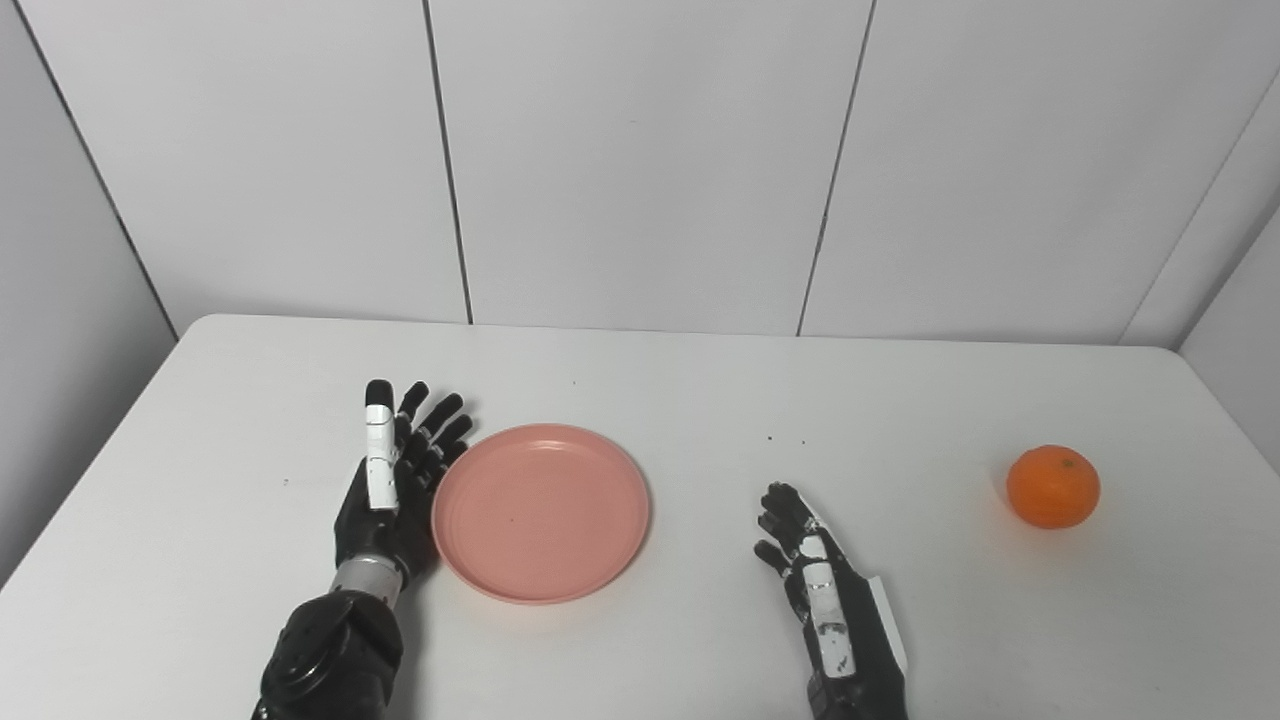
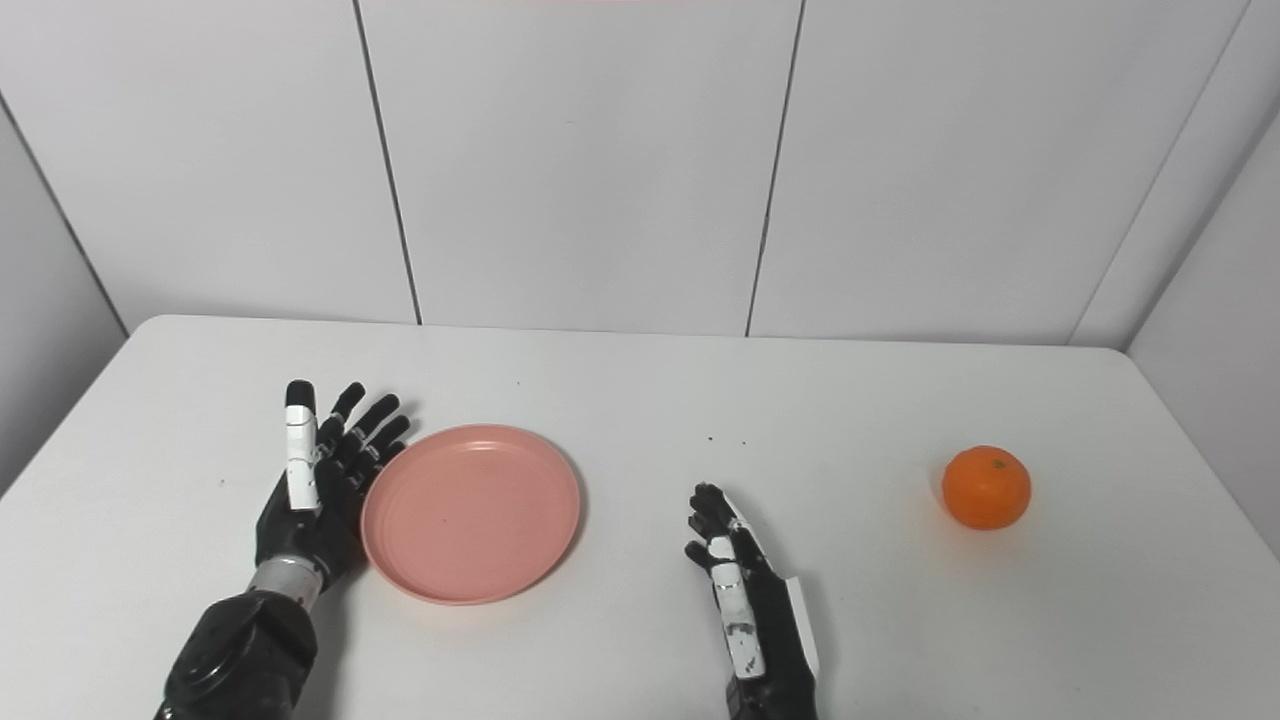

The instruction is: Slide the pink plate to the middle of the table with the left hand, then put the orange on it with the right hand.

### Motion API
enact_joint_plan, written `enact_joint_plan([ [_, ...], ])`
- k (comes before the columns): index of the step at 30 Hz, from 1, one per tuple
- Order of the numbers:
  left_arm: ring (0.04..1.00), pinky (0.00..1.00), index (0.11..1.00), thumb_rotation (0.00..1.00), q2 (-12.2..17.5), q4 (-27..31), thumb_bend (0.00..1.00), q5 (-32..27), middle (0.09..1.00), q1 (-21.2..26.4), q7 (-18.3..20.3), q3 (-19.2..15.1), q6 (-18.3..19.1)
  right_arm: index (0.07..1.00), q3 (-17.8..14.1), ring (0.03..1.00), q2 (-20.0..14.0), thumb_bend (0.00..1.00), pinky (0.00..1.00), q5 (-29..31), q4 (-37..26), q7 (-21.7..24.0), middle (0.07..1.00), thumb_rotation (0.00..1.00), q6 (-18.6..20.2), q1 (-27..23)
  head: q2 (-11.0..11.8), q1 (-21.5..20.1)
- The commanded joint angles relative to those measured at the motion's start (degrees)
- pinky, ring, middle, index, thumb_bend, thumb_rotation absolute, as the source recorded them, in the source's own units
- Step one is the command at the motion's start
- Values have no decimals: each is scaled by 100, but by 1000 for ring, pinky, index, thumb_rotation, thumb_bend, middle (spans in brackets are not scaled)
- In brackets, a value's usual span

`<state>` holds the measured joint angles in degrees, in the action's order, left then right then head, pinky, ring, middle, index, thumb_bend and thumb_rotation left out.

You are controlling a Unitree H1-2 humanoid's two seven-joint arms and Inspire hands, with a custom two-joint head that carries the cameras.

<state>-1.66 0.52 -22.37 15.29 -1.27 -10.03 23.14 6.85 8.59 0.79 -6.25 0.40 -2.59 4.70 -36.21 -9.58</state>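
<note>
While bare, pink plate (image 1: 540,512) beside left hand (image 1: 392,480)

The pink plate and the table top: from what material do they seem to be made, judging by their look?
The pink plate looks like plastic or melamine with a matte finish: even colour, thin raised rim, faint moulded rings, no sharp glare. The table top looks like smooth white laminate or plastic, slightly satin, with rounded corners. Neither can be told for certain.
</note>
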Motion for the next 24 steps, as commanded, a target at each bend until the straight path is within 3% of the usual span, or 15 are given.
enact_joint_plan([
  [1, 890, 936, 945, 905, -93, 120, 885, 81, 887, -16, -121, 61, 201, 864, 35, 903, 33, 853, 873, -34, 46, -14, 892, 940, 158, 98, -1, -16],
  [10, 884, 925, 941, 898, -370, 193, 887, 6, 882, -80, -222, 23, 318, 863, 77, 906, 46, 863, 872, -42, 29, -29, 896, 948, 179, 88, -37, -178],
  [24, 892, 932, 940, 894, -308, 119, 888, -105, 880, -7, -56, 21, 304, 868, 242, 903, 283, 865, 870, -275, 350, -250, 900, 937, -21, -59, 11, -1077],
])
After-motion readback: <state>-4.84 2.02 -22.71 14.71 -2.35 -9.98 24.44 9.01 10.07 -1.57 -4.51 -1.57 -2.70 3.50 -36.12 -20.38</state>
